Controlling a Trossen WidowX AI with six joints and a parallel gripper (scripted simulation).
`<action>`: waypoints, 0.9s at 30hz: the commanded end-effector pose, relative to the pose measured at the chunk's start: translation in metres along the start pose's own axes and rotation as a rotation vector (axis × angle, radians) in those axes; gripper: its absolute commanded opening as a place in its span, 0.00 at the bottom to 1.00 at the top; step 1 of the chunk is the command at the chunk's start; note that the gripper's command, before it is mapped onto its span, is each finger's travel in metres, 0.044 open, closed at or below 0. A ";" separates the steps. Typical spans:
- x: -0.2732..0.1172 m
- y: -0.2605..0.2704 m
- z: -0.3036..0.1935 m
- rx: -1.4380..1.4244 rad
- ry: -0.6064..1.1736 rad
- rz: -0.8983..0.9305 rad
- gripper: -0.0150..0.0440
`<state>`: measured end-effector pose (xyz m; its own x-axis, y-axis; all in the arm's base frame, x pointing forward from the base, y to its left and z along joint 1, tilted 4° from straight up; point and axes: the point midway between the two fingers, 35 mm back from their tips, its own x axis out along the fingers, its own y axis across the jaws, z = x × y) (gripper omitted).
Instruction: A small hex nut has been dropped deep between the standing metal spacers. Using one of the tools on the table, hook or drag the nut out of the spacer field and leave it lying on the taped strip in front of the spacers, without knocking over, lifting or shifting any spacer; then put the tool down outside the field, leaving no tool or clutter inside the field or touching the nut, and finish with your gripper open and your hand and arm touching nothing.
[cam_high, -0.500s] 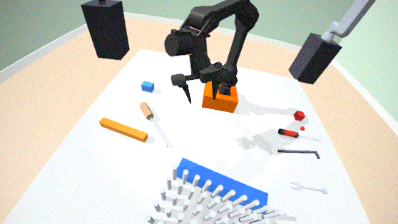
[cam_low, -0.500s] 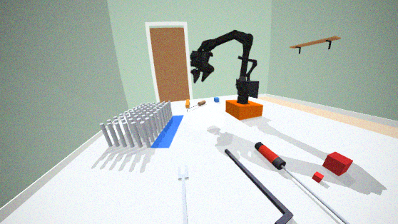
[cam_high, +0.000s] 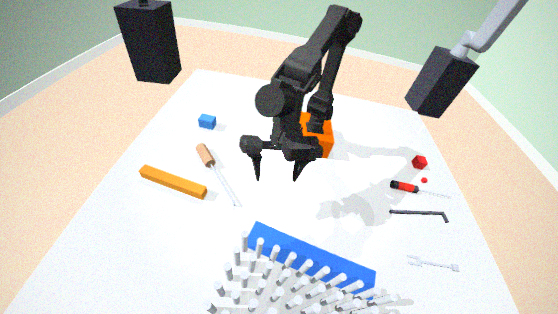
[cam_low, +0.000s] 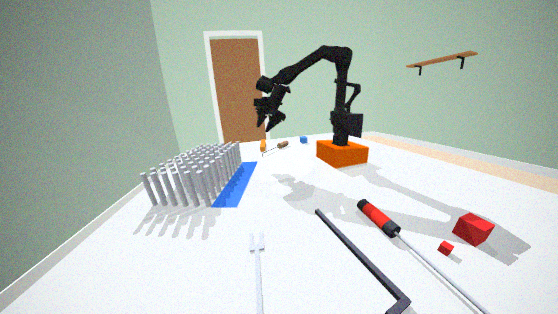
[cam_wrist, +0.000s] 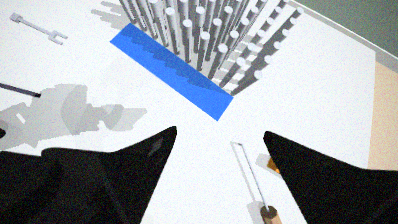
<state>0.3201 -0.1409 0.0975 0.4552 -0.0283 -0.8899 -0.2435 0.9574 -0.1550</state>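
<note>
My gripper (cam_high: 276, 180) (cam_low: 264, 128) (cam_wrist: 219, 132) is open and empty, high above the table behind the taped strip. The blue strip (cam_high: 320, 256) (cam_low: 240, 192) (cam_wrist: 165, 72) lies along the front of the standing grey spacers (cam_high: 260, 246) (cam_low: 202, 187) (cam_wrist: 188, 42). The nut cannot be made out. A wooden-handled tool (cam_high: 205, 155) (cam_low: 283, 144) (cam_wrist: 254, 172) with a thin shaft and short bent tip lies near the gripper. A black L-shaped key (cam_high: 417, 213) (cam_low: 357, 254), a red-black screwdriver (cam_high: 406, 187) (cam_low: 378, 218) and a grey forked tool (cam_high: 434, 263) (cam_wrist: 37, 27) lie on the opposite side.
An orange bar (cam_high: 172, 182) lies beside the wooden-handled tool, and a blue block (cam_high: 207, 121) (cam_low: 303, 139) lies farther back. A red block (cam_high: 419, 162) (cam_low: 473, 229) and a smaller red cube (cam_high: 424, 180) (cam_low: 445, 248) are near the screwdriver. The arm stands on an orange base (cam_low: 342, 155).
</note>
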 end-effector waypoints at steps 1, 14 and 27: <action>0.050 0.027 0.039 0.050 -0.141 -0.206 1.00; 0.060 0.087 0.082 0.206 -0.521 -0.375 1.00; 0.055 0.099 0.085 0.247 -0.599 -0.384 1.00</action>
<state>0.3979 -0.0381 0.0665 0.8414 -0.2745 -0.4655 0.1458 0.9447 -0.2936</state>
